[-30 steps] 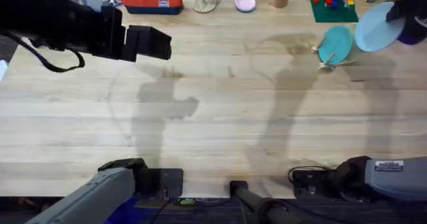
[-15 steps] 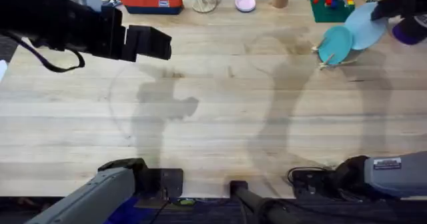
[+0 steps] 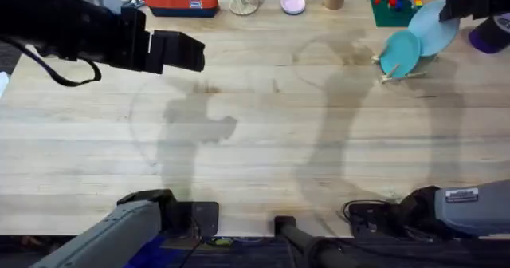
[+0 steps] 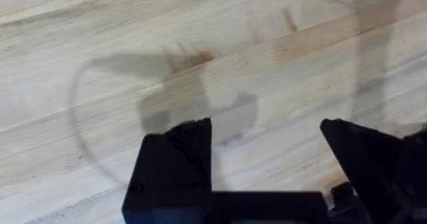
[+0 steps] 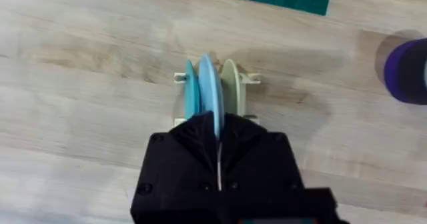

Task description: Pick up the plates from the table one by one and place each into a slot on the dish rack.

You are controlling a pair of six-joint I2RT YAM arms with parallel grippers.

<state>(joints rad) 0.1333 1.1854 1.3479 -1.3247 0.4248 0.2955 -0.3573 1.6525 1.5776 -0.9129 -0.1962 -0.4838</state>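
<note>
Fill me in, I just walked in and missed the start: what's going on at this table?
The right gripper is shut on a pale blue plate, holding it on edge over the small wooden dish rack at the table's far right. A teal plate and a pale green plate already stand in the rack. The left gripper hangs open over bare wood, holding nothing.
</note>
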